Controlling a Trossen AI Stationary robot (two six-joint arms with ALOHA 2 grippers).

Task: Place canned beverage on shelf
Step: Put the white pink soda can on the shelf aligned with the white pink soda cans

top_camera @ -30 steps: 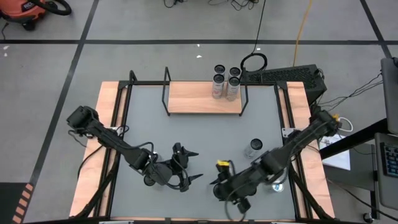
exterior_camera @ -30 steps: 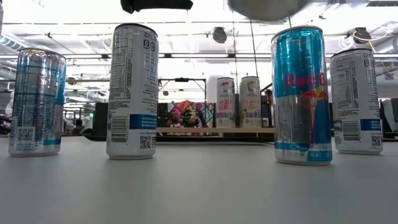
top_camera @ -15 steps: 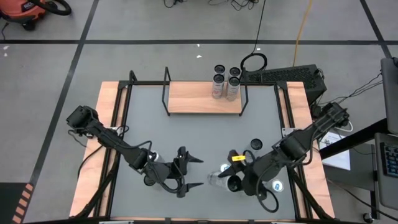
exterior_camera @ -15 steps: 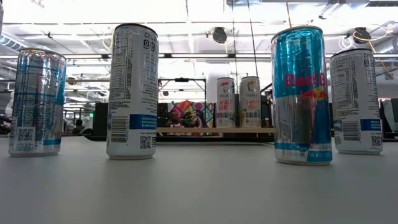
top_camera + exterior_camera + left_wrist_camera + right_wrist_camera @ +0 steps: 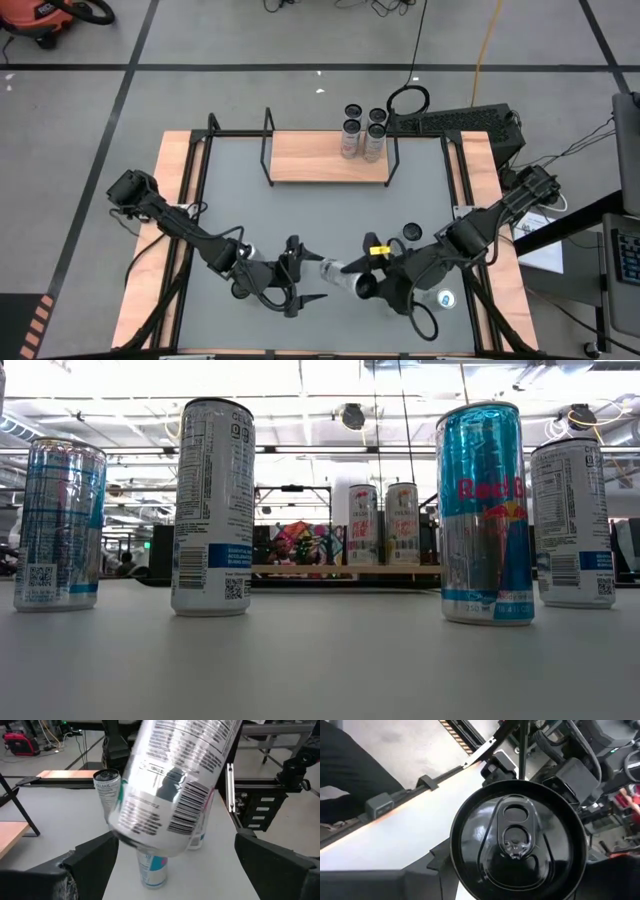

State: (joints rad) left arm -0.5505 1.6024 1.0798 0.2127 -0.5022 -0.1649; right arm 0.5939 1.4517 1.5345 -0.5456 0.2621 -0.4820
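Pincer on your right arm point(image 5: 352, 284) grasps the can point(image 5: 338, 277) lying on its side above the desk point(image 5: 330, 215) — long axis pointing at the released left pincer point(image 5: 312, 272), just beside it, the nearer arm. Your shelf point(image 5: 325, 158) sits well apart at the far edge. Only the right wrist view shows the can's lid point(image 5: 516, 839) end-on; the left's shows its barcode point(image 5: 189, 815) between spread fingers.

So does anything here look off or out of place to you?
One thing: the right claw holds a silver can tipped on its side above the table, pointing toward the open left claw. Every other can, like the four on the shelf, stands upright. Nothing looks spilled or dented.
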